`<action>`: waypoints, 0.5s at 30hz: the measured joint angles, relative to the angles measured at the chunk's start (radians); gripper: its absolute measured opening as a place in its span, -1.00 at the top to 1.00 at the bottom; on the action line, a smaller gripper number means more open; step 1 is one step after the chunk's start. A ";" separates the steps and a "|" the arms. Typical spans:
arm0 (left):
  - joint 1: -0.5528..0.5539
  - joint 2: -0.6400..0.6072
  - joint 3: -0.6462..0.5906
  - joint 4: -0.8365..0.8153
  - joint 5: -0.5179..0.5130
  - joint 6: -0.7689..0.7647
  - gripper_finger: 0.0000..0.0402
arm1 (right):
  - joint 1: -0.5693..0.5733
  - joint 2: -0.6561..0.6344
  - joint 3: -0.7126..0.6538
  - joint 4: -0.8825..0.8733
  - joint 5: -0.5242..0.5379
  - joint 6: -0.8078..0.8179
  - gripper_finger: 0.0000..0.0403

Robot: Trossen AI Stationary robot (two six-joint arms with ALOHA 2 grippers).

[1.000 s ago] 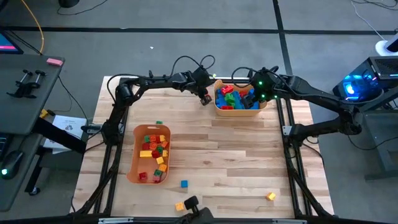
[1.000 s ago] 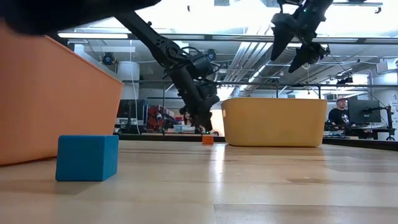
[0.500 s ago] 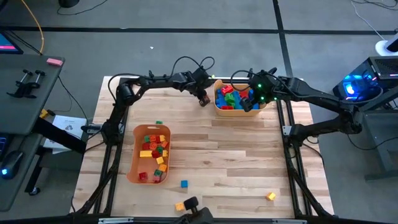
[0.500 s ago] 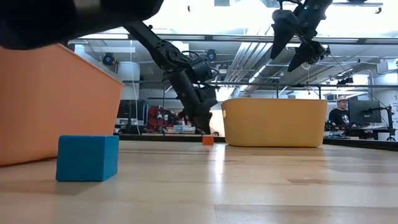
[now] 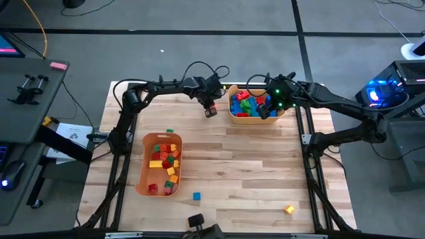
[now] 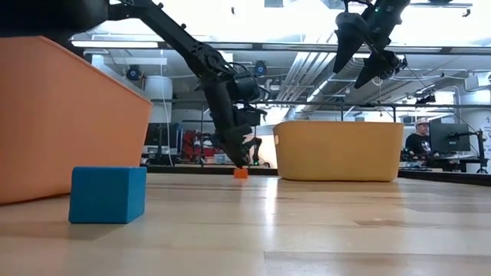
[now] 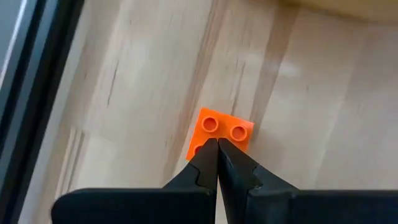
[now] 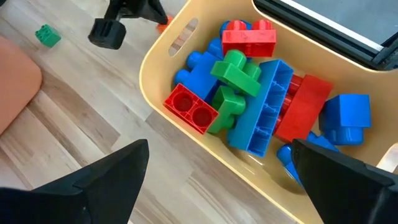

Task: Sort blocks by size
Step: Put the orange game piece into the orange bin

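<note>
The left pincer (image 7: 217,149), fingers together, rests its tips on a small orange block (image 7: 221,134) near the surface's far edge beside the yellow bin (image 5: 253,118); it must open to grasp, while the right pincer (image 6: 360,57) hangs apart above that bin.

Small orange brick (image 7: 221,134) on table, studs up, seemingly unpinched

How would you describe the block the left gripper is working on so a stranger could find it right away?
Start at the pale yellow bin of big bricks at the table's far edge. Just to its left, the left gripper, fingers shut, pokes down at a small orange block lying on bare wood. It is the only loose block beside that bin, a flat orange square with round studs.
</note>
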 joint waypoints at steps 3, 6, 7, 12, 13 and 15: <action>0.000 0.001 0.000 -0.063 -0.022 -0.033 1.00 | -0.001 0.000 0.000 0.002 0.002 -0.011 -0.93; -0.001 -0.002 0.002 -0.154 -0.019 -0.092 1.00 | -0.001 0.000 0.000 0.002 0.004 -0.012 -0.93; -0.003 -0.002 0.003 -0.193 -0.013 -0.116 1.00 | -0.001 0.000 0.000 0.002 0.004 -0.012 -0.93; -0.034 -0.001 0.002 -0.340 0.003 -0.190 1.00 | -0.001 0.000 0.000 0.002 0.004 -0.012 -0.93; -0.046 -0.001 0.001 -0.365 0.011 -0.193 1.00 | -0.001 0.000 0.000 0.002 0.004 -0.011 -0.93; -0.074 0.000 0.001 -0.396 0.021 -0.200 1.00 | -0.001 0.000 0.000 0.002 0.004 0.001 -0.93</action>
